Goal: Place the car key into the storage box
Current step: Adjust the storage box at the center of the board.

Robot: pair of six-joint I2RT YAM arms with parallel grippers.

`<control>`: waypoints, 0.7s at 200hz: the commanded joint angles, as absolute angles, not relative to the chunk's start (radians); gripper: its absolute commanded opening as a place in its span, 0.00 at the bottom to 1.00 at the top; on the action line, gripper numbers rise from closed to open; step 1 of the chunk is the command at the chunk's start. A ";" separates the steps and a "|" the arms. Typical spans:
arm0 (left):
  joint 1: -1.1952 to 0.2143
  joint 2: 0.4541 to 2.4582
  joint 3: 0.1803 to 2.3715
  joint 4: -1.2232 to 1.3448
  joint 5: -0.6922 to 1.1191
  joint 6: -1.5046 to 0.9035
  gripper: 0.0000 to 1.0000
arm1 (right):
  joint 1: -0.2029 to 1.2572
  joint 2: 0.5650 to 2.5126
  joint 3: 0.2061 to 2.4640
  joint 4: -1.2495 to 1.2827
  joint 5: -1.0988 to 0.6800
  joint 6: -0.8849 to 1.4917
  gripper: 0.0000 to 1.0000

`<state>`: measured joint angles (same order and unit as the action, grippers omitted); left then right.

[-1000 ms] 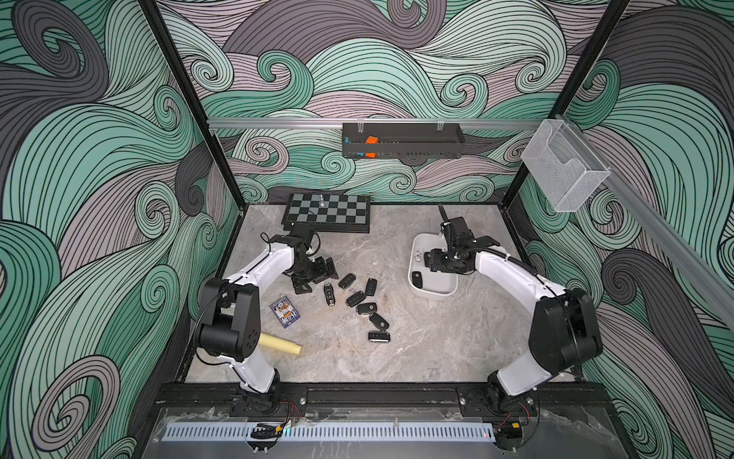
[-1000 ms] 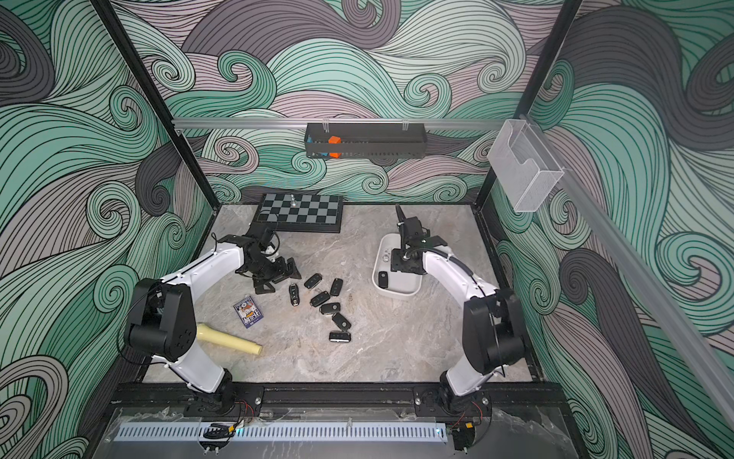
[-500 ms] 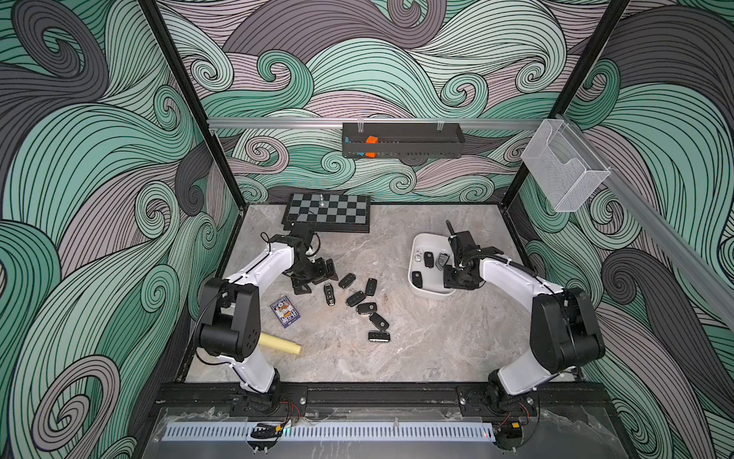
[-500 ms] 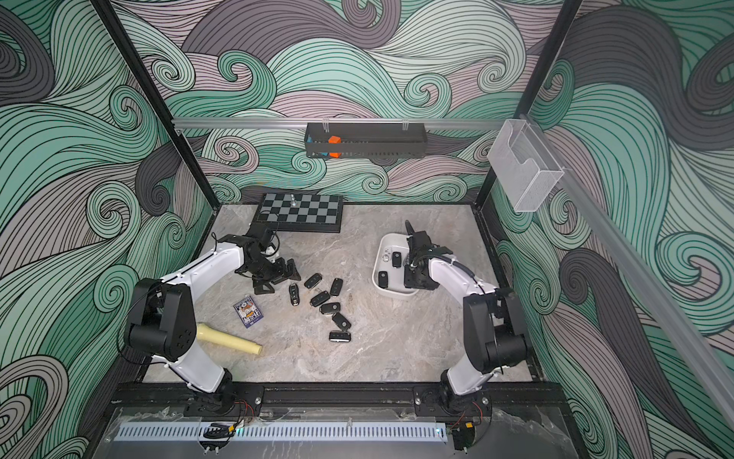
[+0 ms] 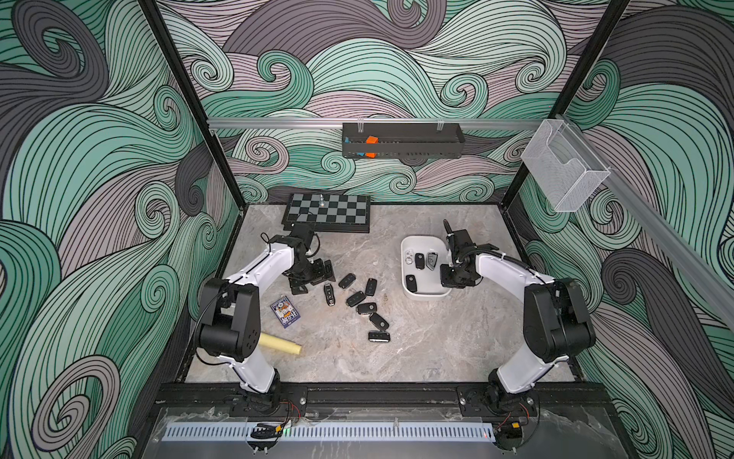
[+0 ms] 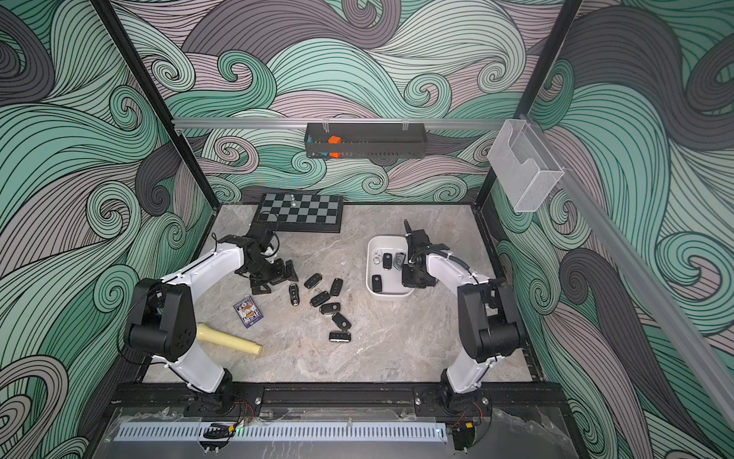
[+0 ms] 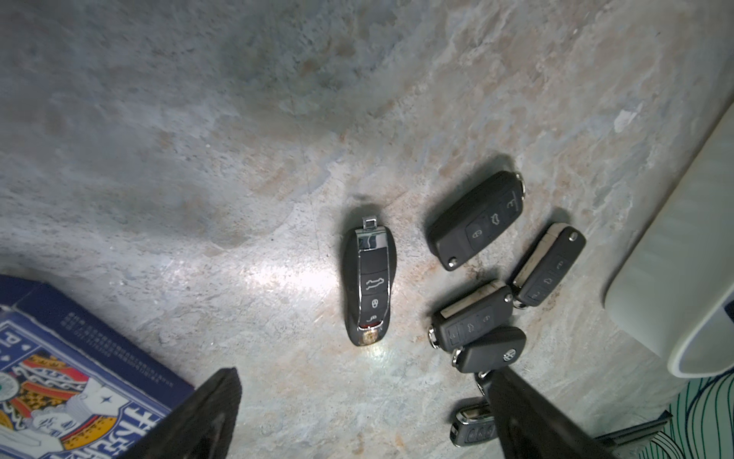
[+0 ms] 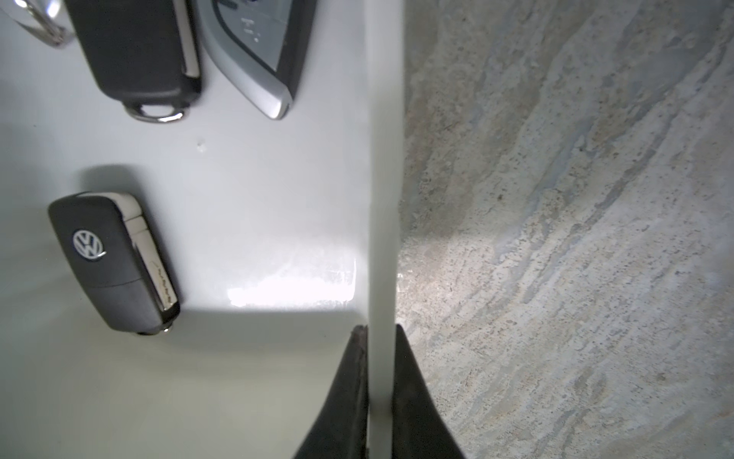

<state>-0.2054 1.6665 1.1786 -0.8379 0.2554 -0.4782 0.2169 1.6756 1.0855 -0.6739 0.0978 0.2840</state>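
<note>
Hidden: in both top views the wall of the storage box (image 5: 425, 295) beneath the right gripper (image 5: 454, 278) is covered by the arm. In the right wrist view, 2 of the 3 boxed keys (image 8: 115, 262) are cut off.
Storage box: white, smooth, rounded and lidless. It is set on the bench (image 5: 397, 357), right of the loose keys (image 5: 366, 308).
Car key (image 7: 370, 286): black with chrome trim. It lies flat on the bench, outside the storage box.
Left gripper (image 7: 363, 371): spread wide above the car key, with nothing held.
Right gripper: clamped on the storage box wall, 1 finger inside and 1 outside.
Change: 1 second earlier the right gripper was positioned over the box interior.
</note>
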 commanded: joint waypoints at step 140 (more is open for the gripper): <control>-0.232 1.594 1.121 -0.862 0.146 -0.495 0.90 | 0.335 1.519 1.161 -0.684 0.047 0.427 0.78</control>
